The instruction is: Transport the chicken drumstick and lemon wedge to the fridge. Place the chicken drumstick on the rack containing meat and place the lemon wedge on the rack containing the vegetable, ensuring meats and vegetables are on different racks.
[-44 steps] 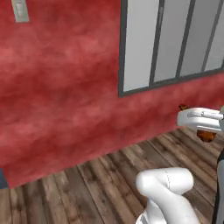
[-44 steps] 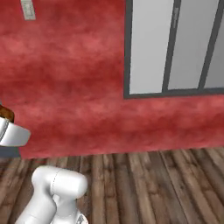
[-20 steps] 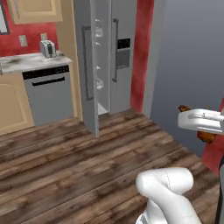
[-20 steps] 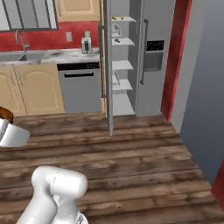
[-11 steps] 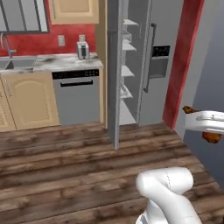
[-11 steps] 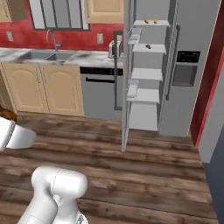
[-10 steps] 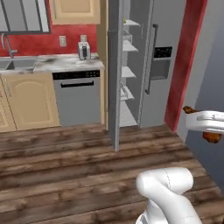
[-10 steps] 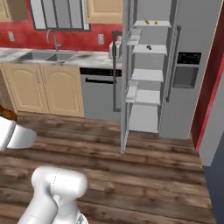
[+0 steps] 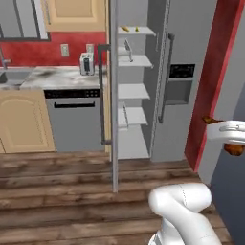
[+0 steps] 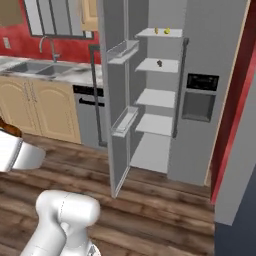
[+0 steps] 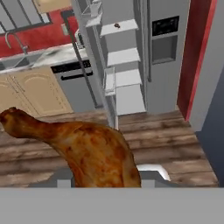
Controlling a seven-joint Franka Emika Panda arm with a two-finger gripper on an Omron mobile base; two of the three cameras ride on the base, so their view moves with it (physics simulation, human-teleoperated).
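My gripper [image 9: 229,142] is shut on the chicken drumstick [image 11: 89,148], a browned roasted leg that lies large across the hand view and hides the fingertips. Its ends poke out above and below the white hand at the right edge of the left base view, and its bone end [image 10: 9,127] shows at the left edge of the right base view. Ahead stands the grey fridge [image 9: 186,72] with its left door [image 9: 114,95] swung open. Its top rack [image 10: 161,33] bears two small yellowish items, and the rack below [image 10: 159,65] has one small dark item. The lemon wedge is out of view.
Left of the fridge are a dishwasher [image 9: 76,119], a counter with a toaster [image 9: 86,63], wooden cabinets and a sink [image 10: 50,69]. A red wall end [image 9: 210,86] and a grey wall flank the fridge on the right. Wooden floor [image 9: 72,191] lies between me and the fridge.
The whole scene has swung as the base turned, from a red wall with a window to the kitchen. The open fridge is now ahead and larger. The drumstick stays in the gripper.
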